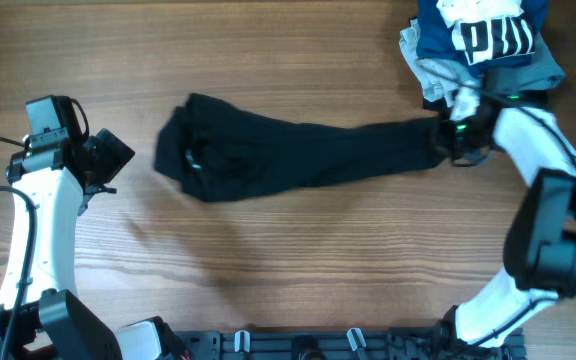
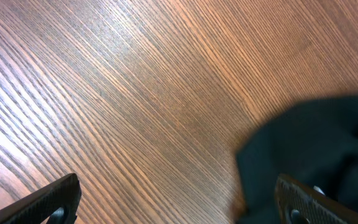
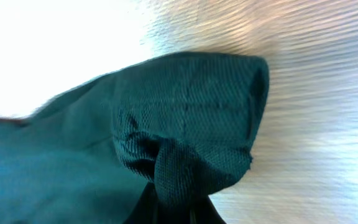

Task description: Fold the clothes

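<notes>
Where the black polo shirt [image 1: 298, 155] lies across the middle of the table [image 1: 298, 260], it is drawn out into a long band running left to right, bunched and wider at its left end and narrowing at its right. That right end is caught in the right gripper [image 1: 454, 138], whose jaws are closed tight on a pinch of the fabric. The right wrist view shows a hemmed fold of the knit cloth gathered down into the gripper at the bottom edge, with the wood behind washed out by glare.

Just behind this gripper, at the far right corner of the table, sits a heap of other clothes: a navy garment [image 1: 483, 35] with big white letters on top, and pale grey garments [image 1: 426, 55] crumpled under and to the left of it. The heap reaches down to the gripper and the shirt's end, so close that I cannot tell whether they touch.

On the other side, the left gripper [image 1: 116, 158] stands with its jaws wide apart, holding nothing, near the shirt's bunched left end but apart from it. In the left wrist view its two fingers [image 2: 48, 202] frame wood grain, and a dark lobe of the shirt fills the lower right beside one finger.
</notes>
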Controlling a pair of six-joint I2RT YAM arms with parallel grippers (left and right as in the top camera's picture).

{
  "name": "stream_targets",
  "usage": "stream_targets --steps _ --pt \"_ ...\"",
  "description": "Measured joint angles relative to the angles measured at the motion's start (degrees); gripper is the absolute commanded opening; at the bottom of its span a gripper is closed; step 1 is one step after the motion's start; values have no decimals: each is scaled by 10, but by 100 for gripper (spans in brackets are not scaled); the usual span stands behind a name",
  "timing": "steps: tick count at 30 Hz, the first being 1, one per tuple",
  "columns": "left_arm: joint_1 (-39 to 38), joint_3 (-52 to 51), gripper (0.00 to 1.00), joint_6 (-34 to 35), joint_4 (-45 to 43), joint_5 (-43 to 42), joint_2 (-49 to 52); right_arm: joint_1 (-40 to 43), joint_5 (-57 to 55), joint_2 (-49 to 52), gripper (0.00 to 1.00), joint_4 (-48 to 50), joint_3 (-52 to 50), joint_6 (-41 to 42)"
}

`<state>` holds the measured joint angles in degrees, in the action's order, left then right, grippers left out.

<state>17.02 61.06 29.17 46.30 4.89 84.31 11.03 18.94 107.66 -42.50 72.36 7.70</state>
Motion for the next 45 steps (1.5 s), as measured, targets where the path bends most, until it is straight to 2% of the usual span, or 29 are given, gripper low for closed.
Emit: stream_targets --steps 4,9,22,23,24,25,27,30,31,39,45 --pt "0 0 100 0 0 0 0 2 -3 -34 4 -29 32 -25" --pt "0 0 100 0 0 -2 0 -45 -2 -50 4 -33 43 -44" --pt "0 0 100 0 0 -16 0 -269 -23 -22 5 21 43 -39" --pt "0 0 100 0 0 -17 0 -281 -23 -17 7 25 43 -38" --pt "0 0 100 0 0 -17 0 -293 -24 -10 18 29 43 -34" --pt "0 0 100 0 0 -17 0 -304 -25 -4 37 34 43 -32" --pt "0 0 100 0 0 -17 0 -325 -25 9 69 45 43 -25" --pt "0 0 100 0 -2 -26 0 -348 -25 19 80 66 43 -22" --pt "0 0 100 0 -4 -33 0 -356 -25 19 87 71 43 -22" --pt "-26 0 100 -3 -53 -61 25 -378 -5 15 92 41 66 -40" --pt "-72 0 100 -56 -130 -139 111 -348 -28 -54 93 20 78 -37"
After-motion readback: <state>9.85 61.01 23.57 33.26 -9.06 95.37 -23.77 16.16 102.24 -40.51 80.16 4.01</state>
